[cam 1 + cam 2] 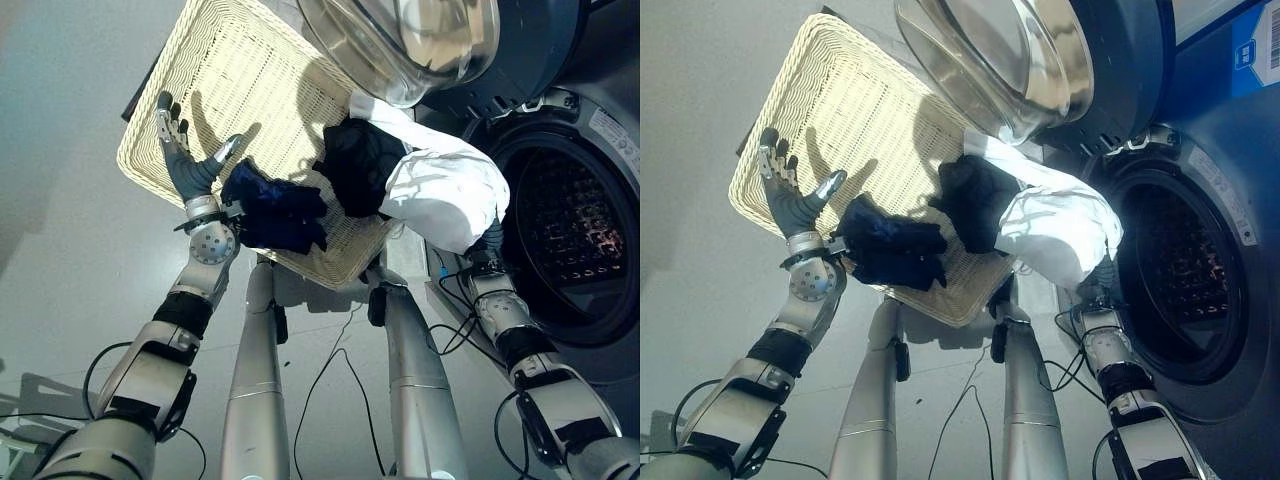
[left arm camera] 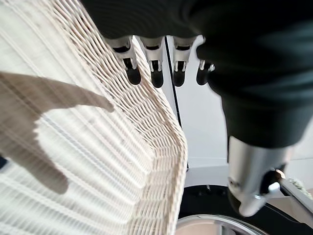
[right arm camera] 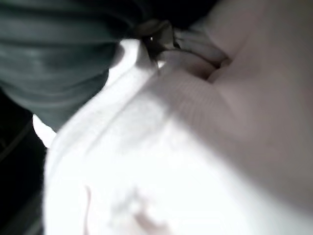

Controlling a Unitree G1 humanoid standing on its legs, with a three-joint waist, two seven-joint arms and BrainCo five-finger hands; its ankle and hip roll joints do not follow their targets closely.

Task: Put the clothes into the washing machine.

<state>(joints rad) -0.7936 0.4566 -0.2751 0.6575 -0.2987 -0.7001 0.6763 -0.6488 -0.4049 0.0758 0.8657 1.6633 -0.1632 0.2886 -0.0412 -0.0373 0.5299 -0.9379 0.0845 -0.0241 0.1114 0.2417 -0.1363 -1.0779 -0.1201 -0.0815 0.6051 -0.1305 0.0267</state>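
White cloth [image 1: 440, 190] bulges beside the wicker basket [image 1: 240, 80], hiding the right robot hand [image 1: 490, 238]; grip unclear. Left robot hand [image 1: 180, 150] spread over the basket.

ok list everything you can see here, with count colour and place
woven wicker basket: one, cream, raised above the floor left of the washer
dark blue garment: one, navy, in the basket near the front rim
black garment: one, black, in the basket, partly under the white one
white garment: one, white, lifted between basket and drum opening
front-loading washing machine: one, dark grey, on the right, glass door swung open
left hand: fingers straight, over the basket
right hand: mostly hidden under the white garment, grip unclear
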